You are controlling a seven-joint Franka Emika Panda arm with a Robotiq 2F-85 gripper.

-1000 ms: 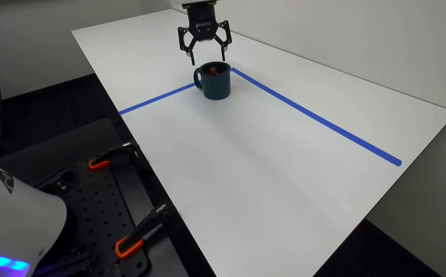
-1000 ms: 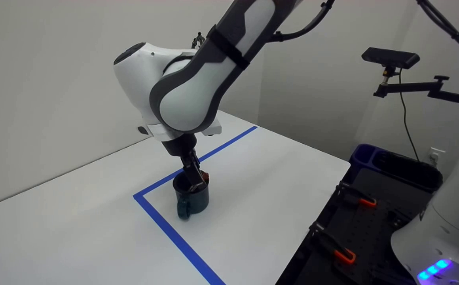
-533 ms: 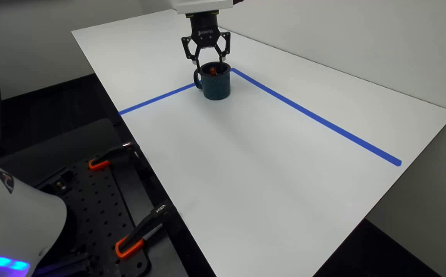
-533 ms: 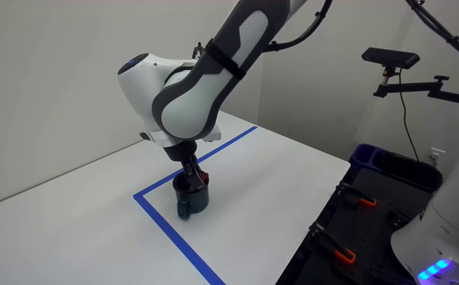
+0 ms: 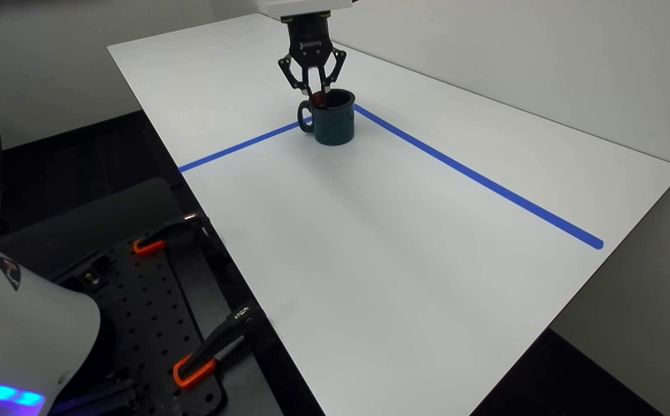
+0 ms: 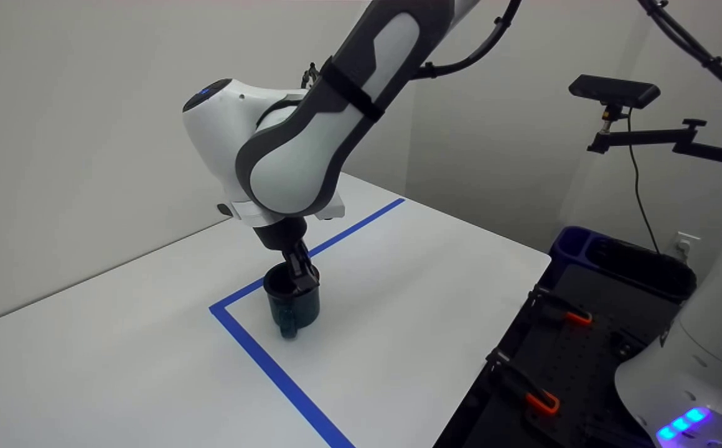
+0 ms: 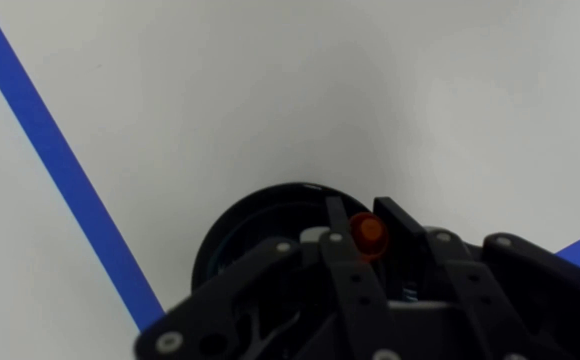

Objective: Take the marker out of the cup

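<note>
At the far left in an exterior view, my robot's white base (image 5: 29, 329) is standing beside a white table (image 5: 398, 260), where blue tape (image 5: 237, 148) is running toward the dark blue cup (image 5: 335, 126), whose handle is pointing left. Near that handle, my gripper (image 5: 319, 99) is pointing down and, as the wrist view is showing, pinching the reddish marker (image 7: 370, 232) between its two fingers (image 7: 400, 218); the marker's top is showing at the cup's rim, while cup and fingers are hiding the rest. To the right, another blue strip (image 5: 479, 178) is slanting toward the table's edge.
</note>
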